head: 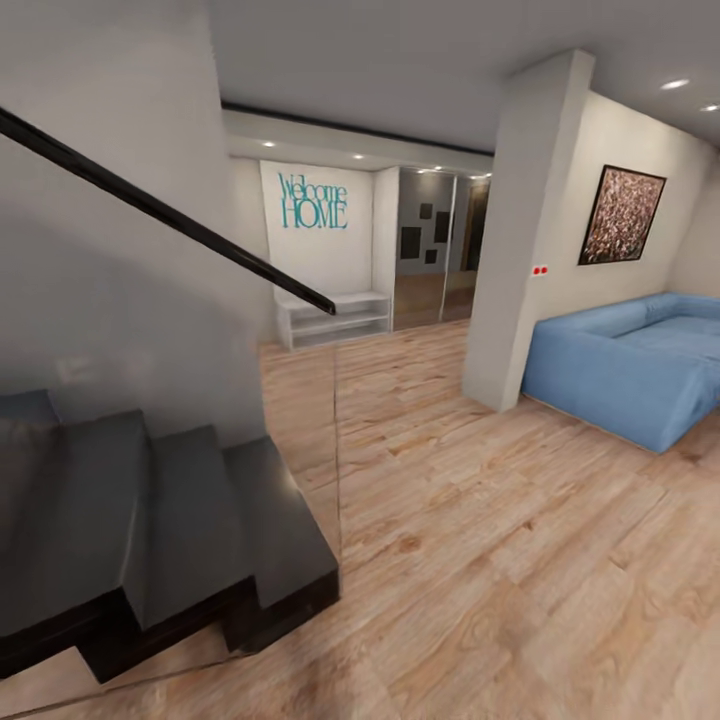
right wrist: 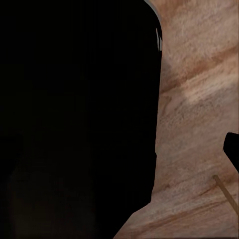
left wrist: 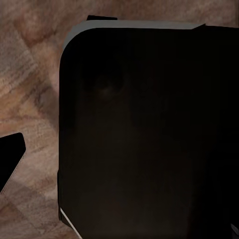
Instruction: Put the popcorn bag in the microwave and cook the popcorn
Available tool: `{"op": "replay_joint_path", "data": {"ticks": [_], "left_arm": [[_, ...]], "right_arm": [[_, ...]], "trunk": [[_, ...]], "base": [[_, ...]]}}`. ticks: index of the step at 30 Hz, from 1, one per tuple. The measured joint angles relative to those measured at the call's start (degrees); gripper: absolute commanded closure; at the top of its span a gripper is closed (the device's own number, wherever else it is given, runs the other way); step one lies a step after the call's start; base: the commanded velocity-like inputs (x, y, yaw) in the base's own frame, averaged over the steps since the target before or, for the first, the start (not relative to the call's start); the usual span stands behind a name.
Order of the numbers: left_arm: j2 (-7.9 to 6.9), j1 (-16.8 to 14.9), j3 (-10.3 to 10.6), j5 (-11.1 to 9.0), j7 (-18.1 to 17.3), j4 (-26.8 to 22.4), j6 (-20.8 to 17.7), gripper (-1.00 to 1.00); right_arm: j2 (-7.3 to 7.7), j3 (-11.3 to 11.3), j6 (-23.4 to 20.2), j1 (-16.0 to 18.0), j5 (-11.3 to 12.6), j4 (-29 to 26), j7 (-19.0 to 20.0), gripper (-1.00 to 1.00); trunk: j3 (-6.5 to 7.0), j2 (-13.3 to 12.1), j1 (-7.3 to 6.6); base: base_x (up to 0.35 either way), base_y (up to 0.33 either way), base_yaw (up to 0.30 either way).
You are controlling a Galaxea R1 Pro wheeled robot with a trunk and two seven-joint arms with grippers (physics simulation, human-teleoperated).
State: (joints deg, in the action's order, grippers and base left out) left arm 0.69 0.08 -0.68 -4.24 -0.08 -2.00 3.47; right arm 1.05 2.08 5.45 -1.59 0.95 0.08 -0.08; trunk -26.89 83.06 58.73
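The popcorn bag, the microwave and the countertop are out of view; I am in a living area with a wooden floor [head: 480,540]. A large dark rounded body [left wrist: 149,134] of the robot hangs over the floor in the left wrist view, with a black tip [left wrist: 11,159] at the picture's edge. The right wrist view has the same dark body [right wrist: 74,114] and a small black tip [right wrist: 232,152] over the planks. Whether either gripper is open or shut cannot be read from these tips.
Black stair steps [head: 150,530] with a glass panel [head: 305,440] and black handrail [head: 170,215] stand close at the left. A white pillar [head: 520,240] and blue sofa [head: 630,365] are at the right. A white shelf [head: 335,318] stands under "Welcome HOME" lettering [head: 313,202], beside a far passage [head: 435,250].
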Motion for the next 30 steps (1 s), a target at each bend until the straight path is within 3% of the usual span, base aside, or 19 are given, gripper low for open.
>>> {"op": "replay_joint_path", "data": {"ticks": [30], "left_arm": [[-0.02, 0.0, 0.0, -0.1, 0.0, 0.0, 0.0, -1.0]], "right_arm": [[0.09, 0.0, 0.0, 0.0, 0.1, 0.0, 0.0, -1.0]], "trunk": [[0.0, 0.0, 0.0]], "base": [[0.0, 0.0, -0.294]]}}
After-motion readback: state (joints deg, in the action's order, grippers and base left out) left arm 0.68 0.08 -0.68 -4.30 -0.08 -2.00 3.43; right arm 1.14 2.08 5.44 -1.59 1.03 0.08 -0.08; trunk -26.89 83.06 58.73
